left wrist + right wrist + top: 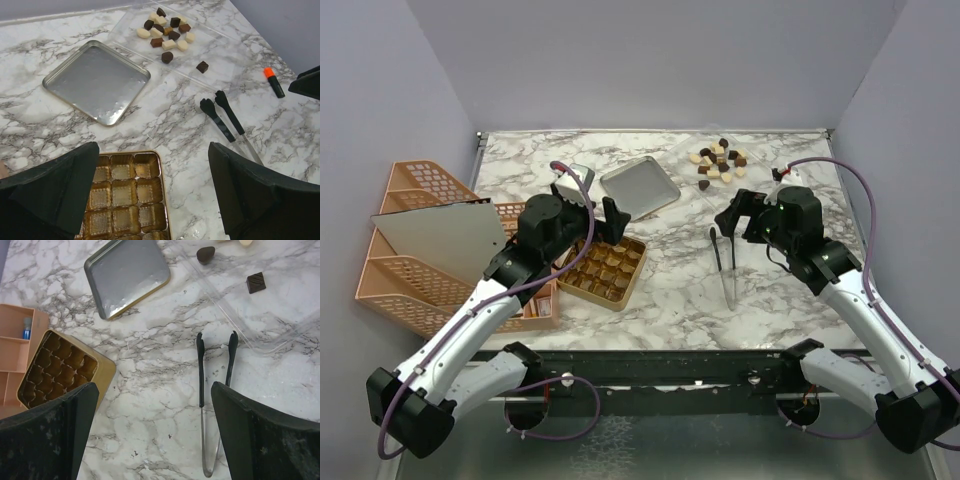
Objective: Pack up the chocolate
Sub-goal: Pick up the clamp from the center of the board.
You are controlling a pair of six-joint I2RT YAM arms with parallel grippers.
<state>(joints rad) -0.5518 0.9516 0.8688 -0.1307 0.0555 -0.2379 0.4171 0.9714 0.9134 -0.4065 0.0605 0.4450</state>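
chocolate heaped (far right), tongs nearer

Chocolate: loose cluster of small pieces in dark brown, light brown and cream-white. It lies on a clear plastic sheet at the far right of the marble surface. Most pieces are bunched, touching or nearly so. Rounded dark piece and square dark piece, ridged on top, lie apart on the near side.
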